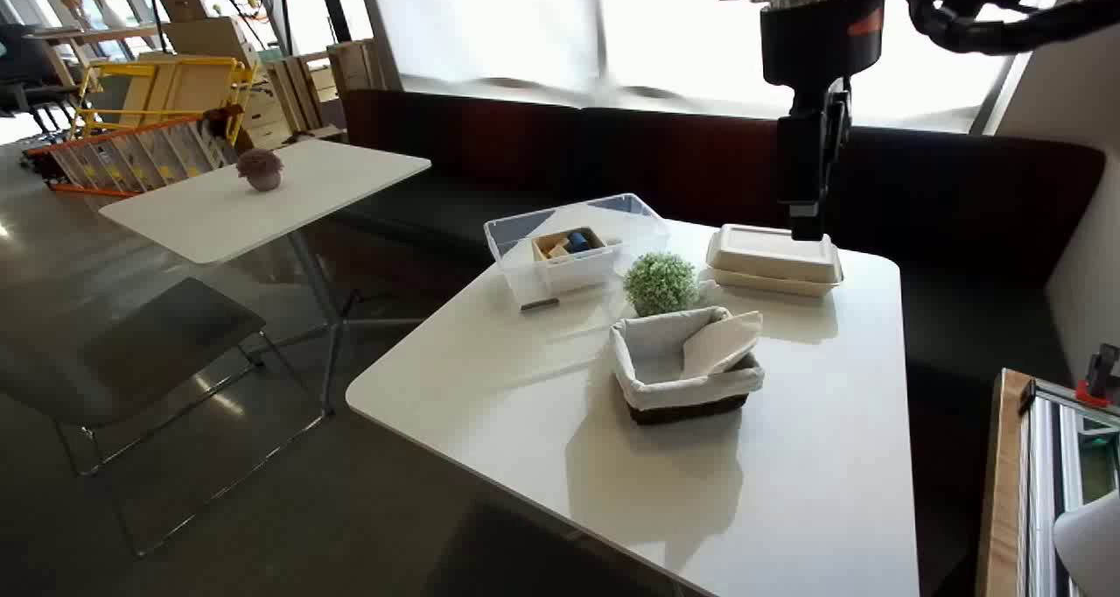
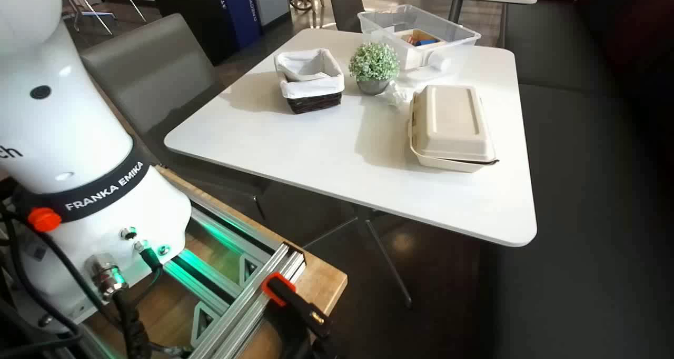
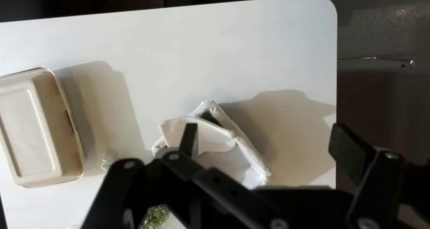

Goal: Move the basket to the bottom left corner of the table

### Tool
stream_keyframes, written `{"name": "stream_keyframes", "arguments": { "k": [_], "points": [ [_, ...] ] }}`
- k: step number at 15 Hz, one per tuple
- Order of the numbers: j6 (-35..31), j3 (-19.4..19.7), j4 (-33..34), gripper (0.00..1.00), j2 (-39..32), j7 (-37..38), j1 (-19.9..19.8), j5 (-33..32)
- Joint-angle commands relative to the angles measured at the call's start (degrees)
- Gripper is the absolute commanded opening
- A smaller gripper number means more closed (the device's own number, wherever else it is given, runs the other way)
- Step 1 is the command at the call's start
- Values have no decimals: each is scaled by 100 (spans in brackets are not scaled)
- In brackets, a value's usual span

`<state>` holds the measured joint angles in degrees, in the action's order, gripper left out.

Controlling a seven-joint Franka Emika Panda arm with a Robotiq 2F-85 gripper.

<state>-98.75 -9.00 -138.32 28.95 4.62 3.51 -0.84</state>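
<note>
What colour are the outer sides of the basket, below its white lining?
Very dark, brown to black; the basket shows them best in an exterior view.

Bench (image 1: 682,155): long, upholstered; dark seat, back partly reddish. Windows (image 1: 490,24): above the bench back, whitish, glaring with light. Wall (image 1: 1094,247): pale, plain, at one end of the bench. Wooden crates (image 1: 350,67): just past the bench's opposite end. Ladder (image 1: 144,155): orange rails, on its side, farther past that end. Yellow-framed panel (image 1: 188,98): also past that end. Side table (image 1: 280,199): white top, metal pedestal, near that same end. Chair (image 1: 157,343): grey, thin metal legs, well out from the bench. Black-and-blue unit (image 2: 224,27): lettered TRASH, across from the bench. Floor (image 1: 367,509): grey, glossy, light glints, in front of the bench.
</note>
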Motion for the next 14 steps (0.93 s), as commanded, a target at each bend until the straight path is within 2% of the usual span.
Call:
{"name": "stream_keyframes", "arguments": {
  "k": [1,12,14],
  "points": [
    [10,72,9,100,-10,34,85,-31],
    [10,72,9,100,-11,34,85,-31],
    [-142,108,-1,100,-235,-314,172,-49]
  ]
}}
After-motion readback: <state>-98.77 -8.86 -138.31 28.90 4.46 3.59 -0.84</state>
